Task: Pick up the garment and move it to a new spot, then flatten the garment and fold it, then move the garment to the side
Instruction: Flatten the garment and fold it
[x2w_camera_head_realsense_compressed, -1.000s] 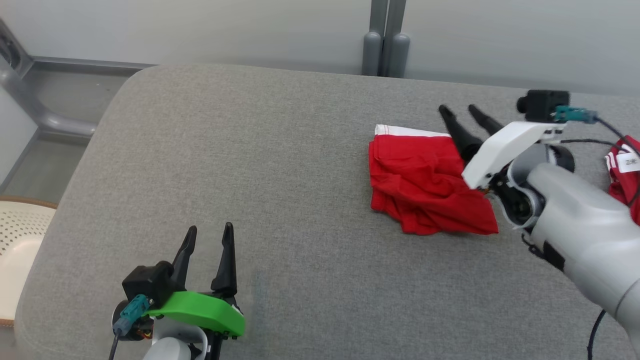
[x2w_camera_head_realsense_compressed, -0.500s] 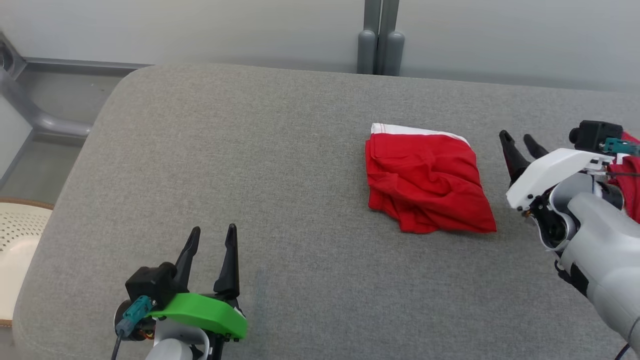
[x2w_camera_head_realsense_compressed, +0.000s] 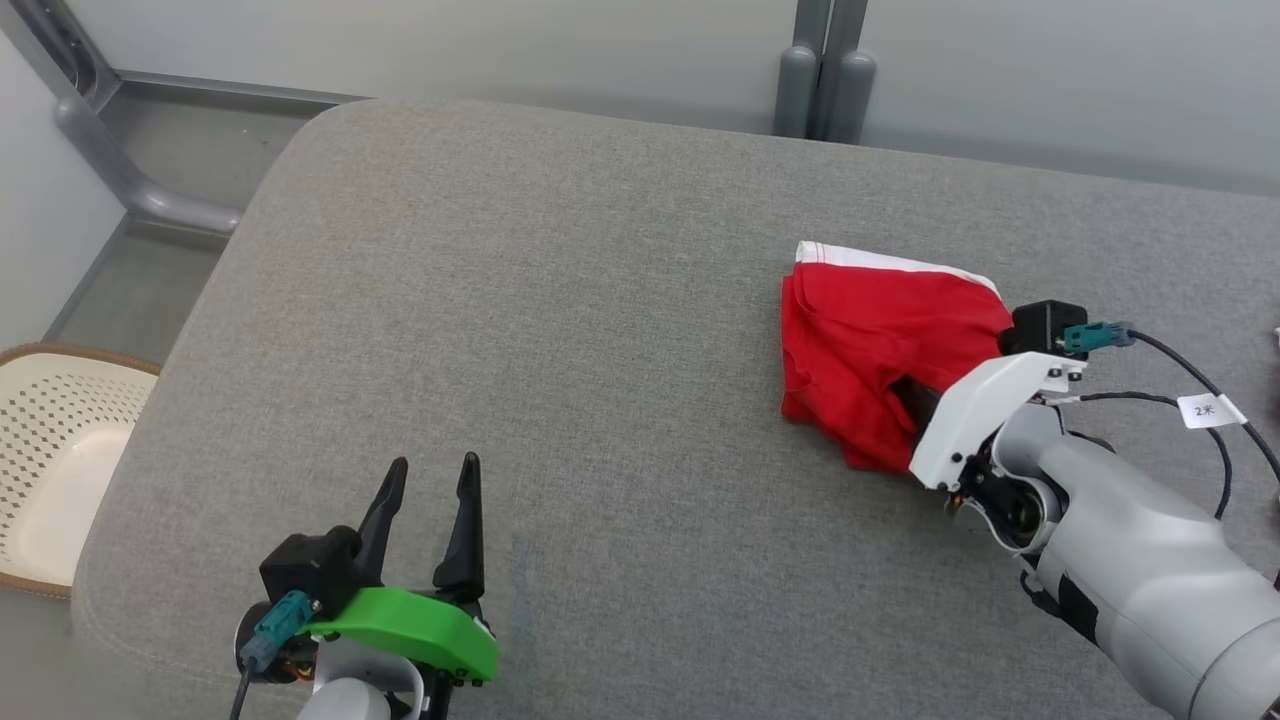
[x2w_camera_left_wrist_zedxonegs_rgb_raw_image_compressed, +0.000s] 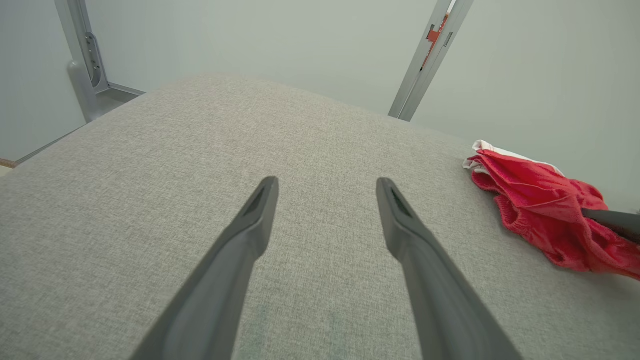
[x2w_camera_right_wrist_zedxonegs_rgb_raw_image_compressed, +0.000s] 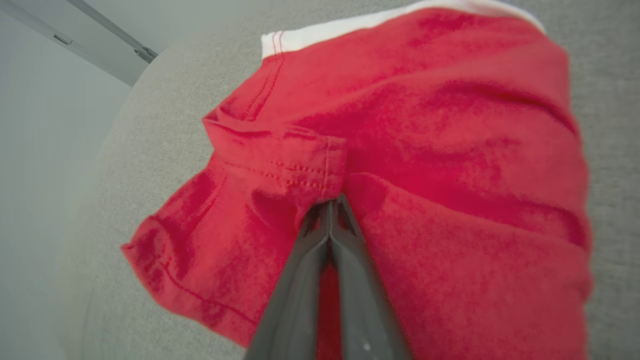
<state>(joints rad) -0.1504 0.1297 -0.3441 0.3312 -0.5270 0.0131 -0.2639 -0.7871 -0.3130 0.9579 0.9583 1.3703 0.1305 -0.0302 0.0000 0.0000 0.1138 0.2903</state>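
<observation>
A red garment with a white band (x2w_camera_head_realsense_compressed: 870, 330) lies crumpled on the right part of the grey padded table (x2w_camera_head_realsense_compressed: 550, 300). My right gripper (x2w_camera_head_realsense_compressed: 908, 388) is at its near right edge, fingers buried in the cloth. In the right wrist view the right gripper (x2w_camera_right_wrist_zedxonegs_rgb_raw_image_compressed: 332, 204) is shut on a fold of the red garment (x2w_camera_right_wrist_zedxonegs_rgb_raw_image_compressed: 425, 125) next to a stitched seam. My left gripper (x2w_camera_head_realsense_compressed: 433, 463) stands open near the table's front left, nothing between its fingers (x2w_camera_left_wrist_zedxonegs_rgb_raw_image_compressed: 250, 230). The left wrist view shows the garment (x2w_camera_left_wrist_zedxonegs_rgb_raw_image_compressed: 540, 200) far off to the right.
A white perforated basket (x2w_camera_head_realsense_compressed: 50, 450) sits beyond the table's left edge. Grey metal posts (x2w_camera_head_realsense_compressed: 820, 70) stand behind the far edge. A black cable with a white tag (x2w_camera_head_realsense_compressed: 1210, 410) trails from my right wrist over the table's right side.
The camera has shifted. My right gripper came in from the garment's right side onto its near right edge and shut on the cloth, bunching it. The left gripper has stayed put.
</observation>
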